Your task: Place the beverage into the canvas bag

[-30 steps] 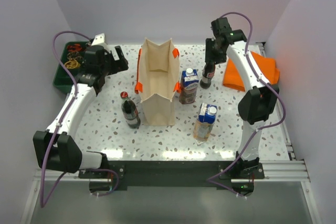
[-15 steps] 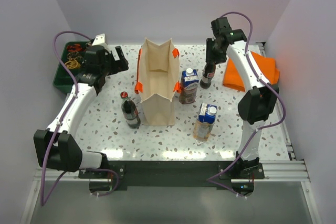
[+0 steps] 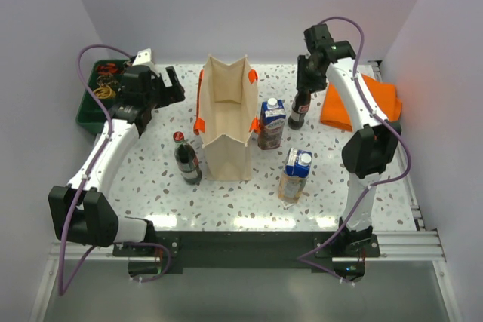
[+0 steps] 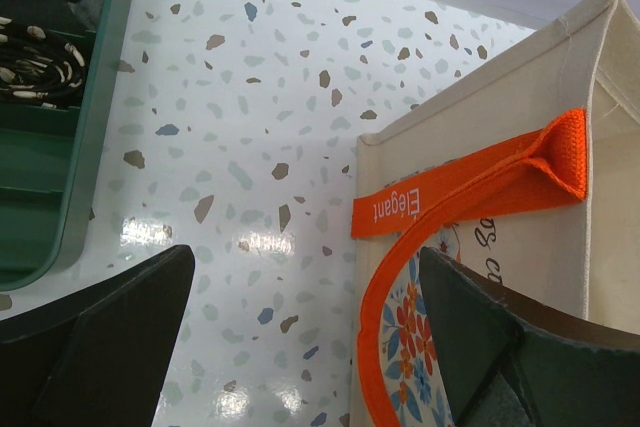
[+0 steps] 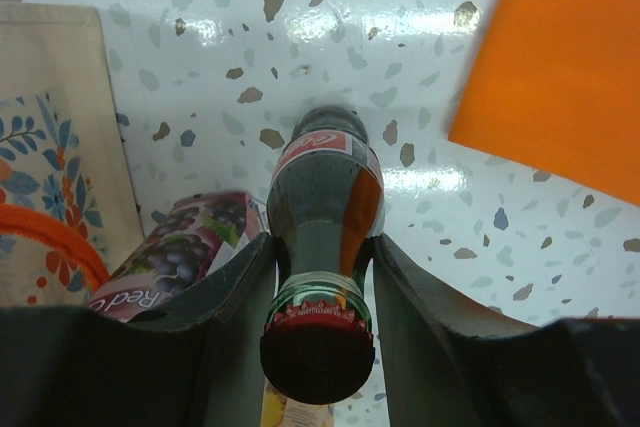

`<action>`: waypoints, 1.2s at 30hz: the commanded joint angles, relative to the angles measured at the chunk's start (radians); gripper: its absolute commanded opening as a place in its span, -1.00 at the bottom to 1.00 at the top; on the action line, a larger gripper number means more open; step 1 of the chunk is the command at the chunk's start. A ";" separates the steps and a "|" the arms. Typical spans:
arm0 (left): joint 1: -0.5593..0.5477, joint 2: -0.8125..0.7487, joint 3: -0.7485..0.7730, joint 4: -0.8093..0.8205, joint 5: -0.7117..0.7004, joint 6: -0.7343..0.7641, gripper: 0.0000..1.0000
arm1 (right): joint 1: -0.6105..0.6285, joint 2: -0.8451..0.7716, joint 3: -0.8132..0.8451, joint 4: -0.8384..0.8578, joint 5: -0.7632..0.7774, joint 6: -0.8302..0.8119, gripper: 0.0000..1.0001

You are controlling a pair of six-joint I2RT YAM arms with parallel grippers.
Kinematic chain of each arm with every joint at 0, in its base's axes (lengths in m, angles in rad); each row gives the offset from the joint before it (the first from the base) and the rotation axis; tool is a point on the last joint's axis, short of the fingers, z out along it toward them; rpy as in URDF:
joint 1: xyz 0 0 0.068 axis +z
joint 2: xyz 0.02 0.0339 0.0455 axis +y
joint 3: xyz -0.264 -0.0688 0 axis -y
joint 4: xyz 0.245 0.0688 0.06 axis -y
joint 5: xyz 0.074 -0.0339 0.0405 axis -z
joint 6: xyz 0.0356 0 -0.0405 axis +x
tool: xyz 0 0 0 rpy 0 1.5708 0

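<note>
Right wrist view: the right gripper [image 5: 322, 247] is clamped on the neck of a cola bottle [image 5: 322, 197], one finger on each side just under the red cap. The bottle stands upright on the terrazzo table [image 5: 420, 7], between a grape juice carton [image 5: 175, 257] and a folded orange cloth [image 5: 560, 67], right of the canvas bag [image 3: 229, 152]. Full of dark liquid, the bottle is probably fairly heavy, rigid and smooth-walled. The neck ridge below the cap likely offers the surest hold against slipping. The left gripper [image 4: 305, 255] hangs spread wide beside the bag's orange handle, holding nothing.
</note>
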 commanded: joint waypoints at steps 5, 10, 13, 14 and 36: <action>0.001 -0.003 0.000 0.036 0.013 0.023 1.00 | 0.003 -0.041 0.098 0.041 0.031 0.008 -1.00; 0.003 -0.004 0.000 0.034 0.010 0.025 1.00 | 0.003 -0.039 0.068 0.052 0.030 0.012 -1.00; 0.001 -0.004 0.000 0.033 0.008 0.028 1.00 | 0.003 -0.042 0.066 0.061 0.027 0.012 -1.00; 0.001 -0.004 0.000 0.033 0.008 0.028 1.00 | 0.003 -0.042 0.071 0.063 0.030 0.012 -1.00; 0.003 0.016 0.012 0.042 0.019 0.030 1.00 | 0.016 -0.078 -0.143 0.201 0.048 -0.021 -1.00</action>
